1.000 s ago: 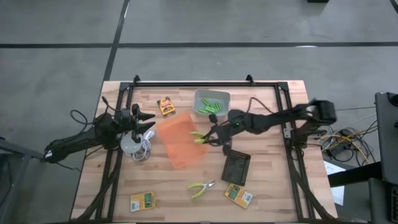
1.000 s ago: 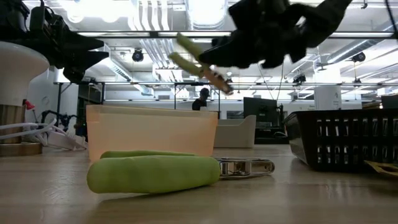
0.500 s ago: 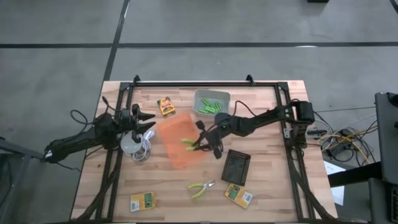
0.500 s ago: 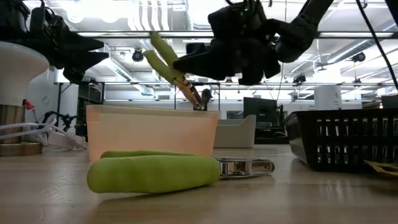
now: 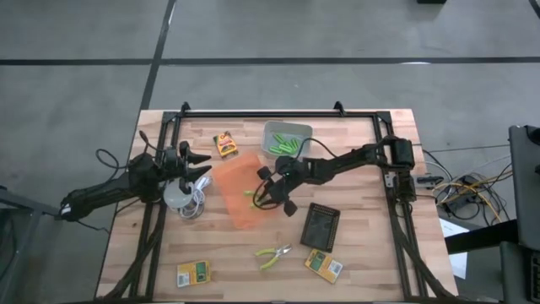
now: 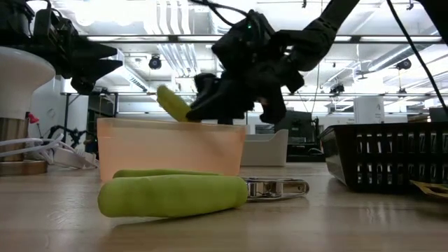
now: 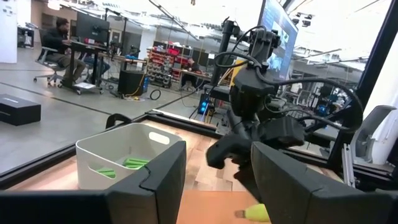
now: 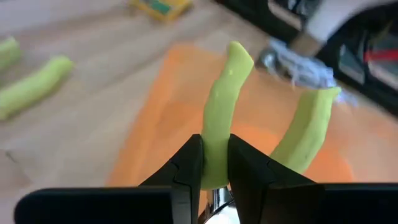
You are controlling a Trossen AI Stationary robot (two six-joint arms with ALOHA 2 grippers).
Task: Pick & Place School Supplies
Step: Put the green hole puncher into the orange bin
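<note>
My right gripper (image 5: 264,194) hangs over the orange bin (image 5: 240,192), shut on a pair of green-handled pliers (image 8: 217,130). In the low view one of their green handles (image 6: 171,103) shows just above the bin's rim (image 6: 171,120). A second pair of pliers (image 5: 272,256) lies flat on the table near the front. Lime-green markers (image 5: 288,145) lie inside the grey bin (image 5: 287,129). Three yellow-and-green boxes (image 5: 196,273) (image 5: 323,264) (image 5: 224,143) lie flat on the table. My left gripper (image 5: 201,165) waits open at the table's left. My right gripper pinches one green handle (image 8: 214,163) of the pliers between its two fingers (image 8: 186,168), close to the metal head. The handle runs forward along the fingers. The fingers come from the table's right, slanting down. The other handle (image 8: 308,140) splays free, and the pliers hang clear over the orange bin.
A black mesh basket (image 5: 321,225) stands just right of the orange bin. A white round thing with coiled cable (image 5: 179,196) sits beside my left gripper. A black frame (image 5: 253,114) rims the table.
My right gripper has gone toward the table's left edge and down, tipping further downward, from the orange bin's right side to over its opening. The pliers went with it, from high above the bin down to about its rim.
</note>
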